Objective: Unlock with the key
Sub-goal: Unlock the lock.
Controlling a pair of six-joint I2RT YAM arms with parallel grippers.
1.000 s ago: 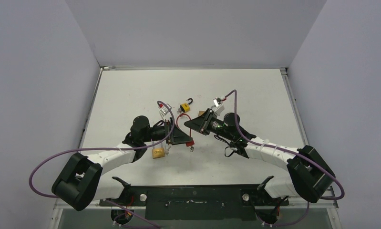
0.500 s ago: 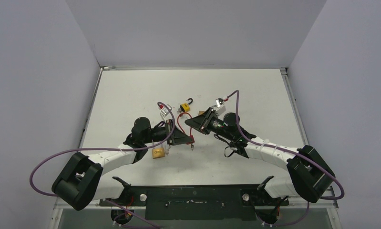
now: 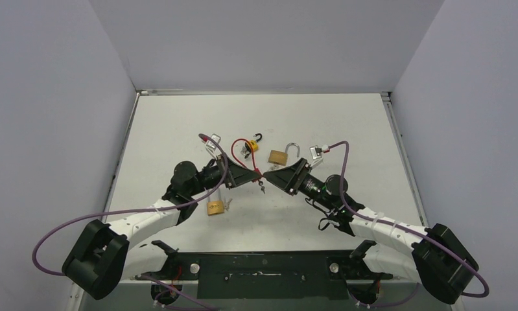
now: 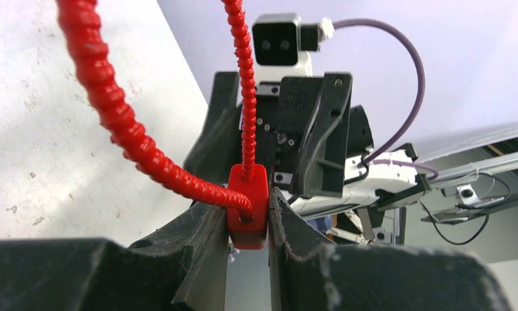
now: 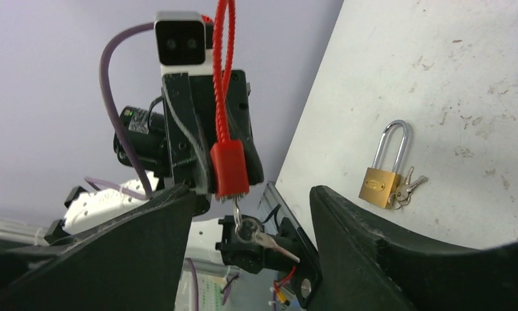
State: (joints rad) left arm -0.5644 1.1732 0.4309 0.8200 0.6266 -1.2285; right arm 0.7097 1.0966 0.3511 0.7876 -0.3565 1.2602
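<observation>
Small silver key hangs from the underside of the red plastic cable-lock body, which the left fingers clamp above mid-counter. The right fingers gape empty just right of it, the key's shaft pointing down between them.

We are losing red cable past top edge — key under red lock body reading too small overhead.

1. White, lightly scuffed table forms the work surface.
2. 3 plain pale lavender-grey panels enclose it: left wall, back wall, right wall.
3. Light is even and soft; shadows are faint.
</observation>
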